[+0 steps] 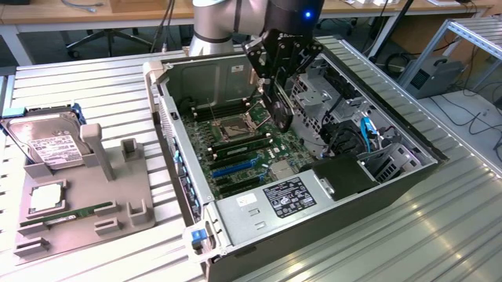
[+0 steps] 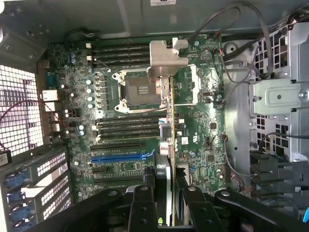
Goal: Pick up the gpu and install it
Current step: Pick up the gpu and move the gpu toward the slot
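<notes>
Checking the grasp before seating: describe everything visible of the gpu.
The gpu is a thin, flat, dark card with a silver-beige metal bracket on one end. The jaws are shut on it, holding it on edge over the motherboard inside the open case, near the empty processor socket. It sits in no slot yet; as far as shows, only the jaws touch it.

Hard drive (image 1: 49, 144) propped in grey holder (image 1: 56, 239), green RAM stick (image 1: 67, 216); slatted metal table (image 1: 439, 235)
</notes>
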Available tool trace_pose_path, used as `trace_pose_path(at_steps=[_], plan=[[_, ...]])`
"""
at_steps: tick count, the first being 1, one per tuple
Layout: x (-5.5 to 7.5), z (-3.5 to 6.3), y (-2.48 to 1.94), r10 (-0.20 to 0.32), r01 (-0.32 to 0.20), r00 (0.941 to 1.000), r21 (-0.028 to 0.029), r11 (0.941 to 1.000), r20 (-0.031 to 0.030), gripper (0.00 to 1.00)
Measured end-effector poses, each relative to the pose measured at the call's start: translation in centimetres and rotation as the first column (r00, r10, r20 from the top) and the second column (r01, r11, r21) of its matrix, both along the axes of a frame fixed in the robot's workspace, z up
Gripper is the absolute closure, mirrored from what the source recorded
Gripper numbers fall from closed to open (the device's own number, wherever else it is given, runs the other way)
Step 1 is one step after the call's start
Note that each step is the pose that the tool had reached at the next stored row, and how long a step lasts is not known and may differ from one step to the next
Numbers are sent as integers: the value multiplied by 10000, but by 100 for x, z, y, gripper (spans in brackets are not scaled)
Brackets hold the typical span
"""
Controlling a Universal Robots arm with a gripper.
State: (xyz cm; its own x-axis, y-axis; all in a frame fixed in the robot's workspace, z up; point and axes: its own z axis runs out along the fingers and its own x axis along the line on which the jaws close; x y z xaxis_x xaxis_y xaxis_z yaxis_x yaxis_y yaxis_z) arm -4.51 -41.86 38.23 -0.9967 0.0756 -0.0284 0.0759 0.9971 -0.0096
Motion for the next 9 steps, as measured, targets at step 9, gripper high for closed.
trace_pose_path(at_steps=[9], plan=[[40, -35, 0, 0, 0, 10000, -11, 10000, 0, 73]])
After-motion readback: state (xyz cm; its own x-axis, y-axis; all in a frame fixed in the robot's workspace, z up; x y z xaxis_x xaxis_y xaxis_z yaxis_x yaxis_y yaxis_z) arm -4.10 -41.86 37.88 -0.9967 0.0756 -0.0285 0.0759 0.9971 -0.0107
